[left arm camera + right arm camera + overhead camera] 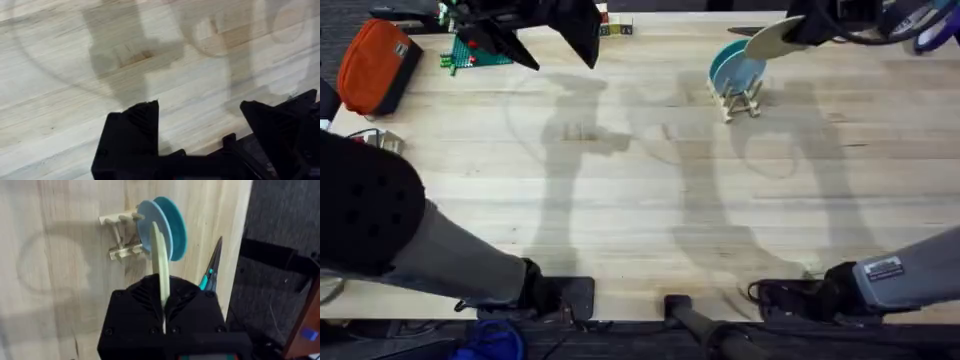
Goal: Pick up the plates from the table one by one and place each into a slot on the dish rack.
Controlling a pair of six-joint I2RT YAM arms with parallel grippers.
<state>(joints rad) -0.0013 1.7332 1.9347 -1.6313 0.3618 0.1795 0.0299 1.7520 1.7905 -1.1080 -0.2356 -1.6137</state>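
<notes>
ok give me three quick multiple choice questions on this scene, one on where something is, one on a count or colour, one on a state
1. Where is the cream plate?
A. flat on the table
B. held by the right hand
C. in the rack

2. How many blue plates stand in the dish rack?
A. none
B. two
C. four

3. How is the left hand?
A. open, holding nothing
B. shut on a plate
C. shut on the rack

Answers:
1 B, the right hand's fingers clamp the plate's edge, near the rack.
2 B, a light blue and a teal plate stand in it.
3 A, only bare table shows between its fingers.
</notes>
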